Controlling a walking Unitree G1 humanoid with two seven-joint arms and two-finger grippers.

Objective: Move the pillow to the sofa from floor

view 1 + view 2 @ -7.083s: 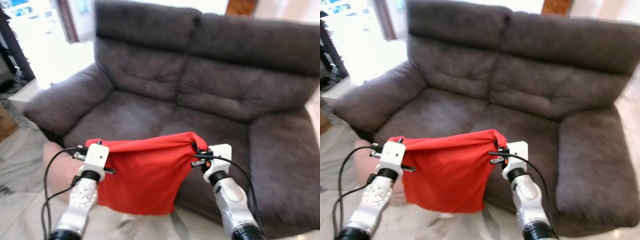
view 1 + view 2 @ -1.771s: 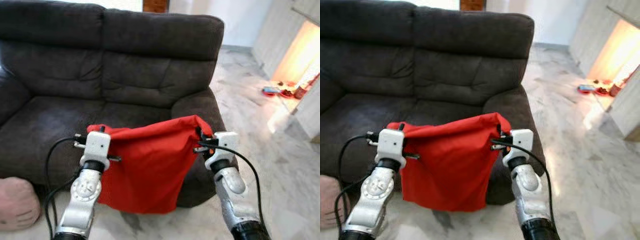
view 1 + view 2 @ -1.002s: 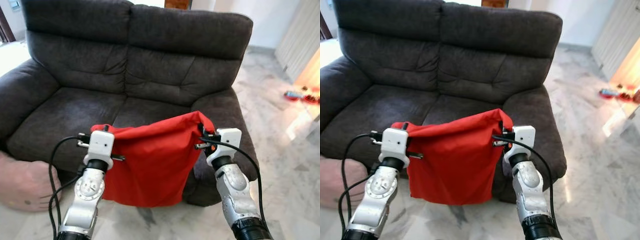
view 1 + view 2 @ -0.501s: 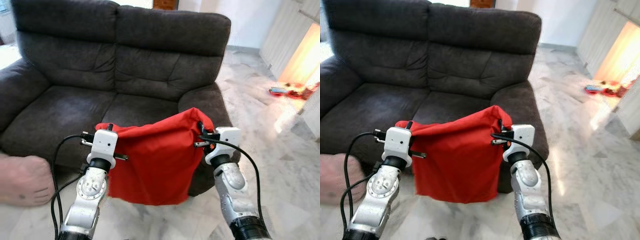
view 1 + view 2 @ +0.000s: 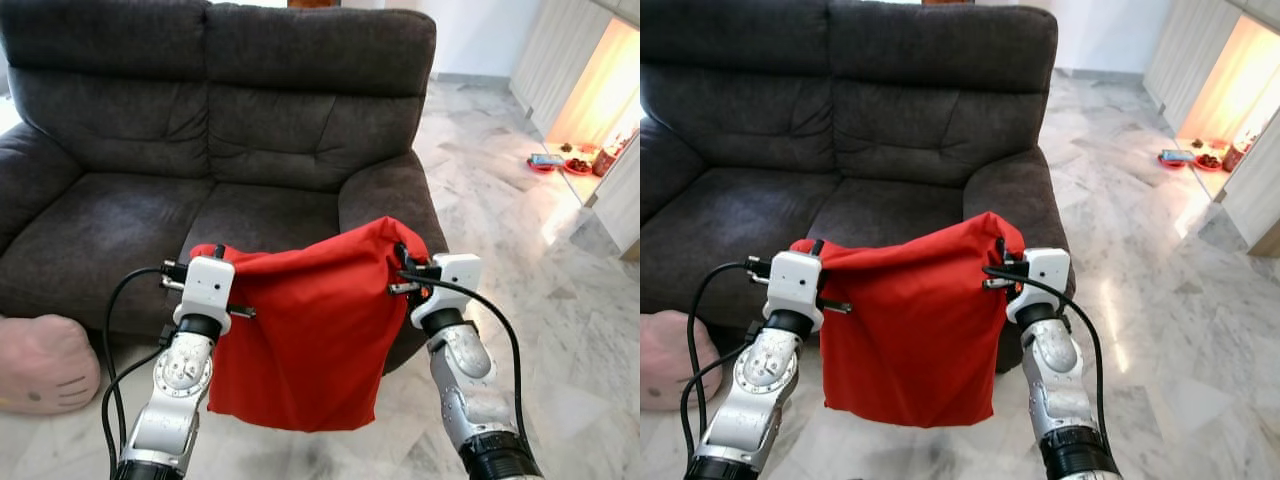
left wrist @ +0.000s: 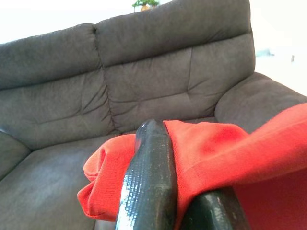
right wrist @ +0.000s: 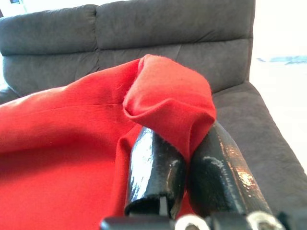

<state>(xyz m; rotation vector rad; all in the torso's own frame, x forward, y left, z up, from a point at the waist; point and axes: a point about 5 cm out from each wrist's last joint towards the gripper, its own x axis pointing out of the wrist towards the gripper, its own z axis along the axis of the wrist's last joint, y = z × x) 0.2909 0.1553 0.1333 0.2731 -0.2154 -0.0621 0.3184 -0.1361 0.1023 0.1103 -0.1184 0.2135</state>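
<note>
Left gripper (image 5: 212, 262) pinches one upper corner of a limp red fabric pillow cover (image 5: 300, 335), which sags between it and the right gripper (image 5: 402, 272), clamped on the other corner. Beyond both spreads a dark grey, plush, tufted sofa (image 5: 230, 110). Below-left lies a rounded pink cushion (image 5: 40, 365) on marble floor (image 5: 560, 270).

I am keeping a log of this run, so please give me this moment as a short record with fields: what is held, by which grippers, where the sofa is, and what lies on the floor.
held item: red pillow, hanging limp in front of the robot
left gripper: shut on the pillow's top left corner
right gripper: shut on the pillow's top right corner
sofa: dark grey, two seats, directly ahead, behind the pillow
pillow on sofa: not yet
floor: pale marble tiles
other item: pink cushion on the floor by the sofa's front, on the robot's left
</note>
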